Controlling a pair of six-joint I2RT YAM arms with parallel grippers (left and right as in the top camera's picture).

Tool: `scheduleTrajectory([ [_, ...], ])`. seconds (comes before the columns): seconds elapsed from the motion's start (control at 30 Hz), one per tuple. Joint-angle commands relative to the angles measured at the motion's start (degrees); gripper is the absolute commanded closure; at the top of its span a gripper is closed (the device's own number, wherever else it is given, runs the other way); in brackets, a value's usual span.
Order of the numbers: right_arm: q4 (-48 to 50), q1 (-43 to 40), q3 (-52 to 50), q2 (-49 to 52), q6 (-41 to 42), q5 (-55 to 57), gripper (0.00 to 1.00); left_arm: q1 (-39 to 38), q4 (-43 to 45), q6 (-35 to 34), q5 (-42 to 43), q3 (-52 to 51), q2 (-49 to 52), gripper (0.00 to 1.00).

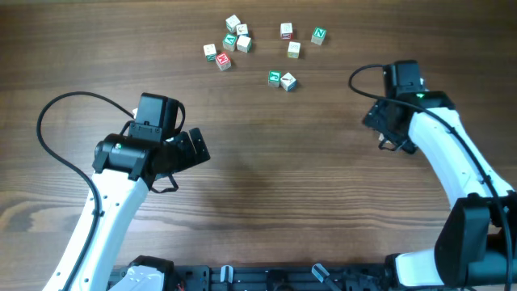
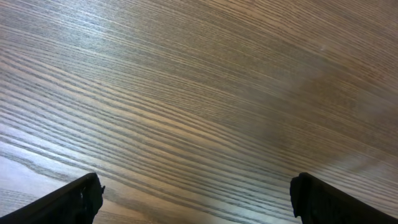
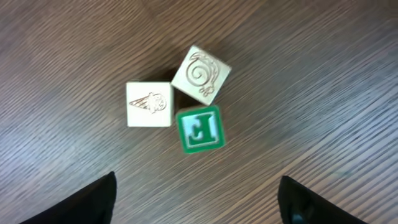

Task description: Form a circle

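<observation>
Cubes [image 3: 199, 129] bunched just ahead of our right hand [image 3: 196, 199], spread, empty: circle's seed, we judge; left hand [image 2: 196, 193] spread, idle.

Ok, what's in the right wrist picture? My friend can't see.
An ice cream cube, a swirl cube and a green letter cube, all wooden, sit bunched on a wooden table. The right claw is open and empty, its tips in the bottom corners.
</observation>
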Motion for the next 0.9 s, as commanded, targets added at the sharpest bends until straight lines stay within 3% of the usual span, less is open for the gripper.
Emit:
scheduleTrajectory([
  [0.0, 0.76, -0.09, -1.51, 0.81, -6.43, -1.18, 0.19, 0.44, 0.0, 0.28, 0.26, -0.11, -0.13, 0.0],
  [0.3, 11.3, -0.09, -9.53, 0.94, -11.1, -1.16, 0.29, 0.44, 0.0, 0.28, 0.26, -0.11, -0.13, 0.0],
  [0.47, 13.4, -1.05, -9.62, 3.32, -11.82, -0.74, 0.3, 0.44, 0.0, 0.26, 0.26, -0.11, -0.13, 0.0],
  [0.87, 15.98, -2.71, -9.62, 7.72, -11.82, -1.18, 0.46, 0.44, 0.0, 0.26, 0.26, -0.11, -0.13, 0.0],
])
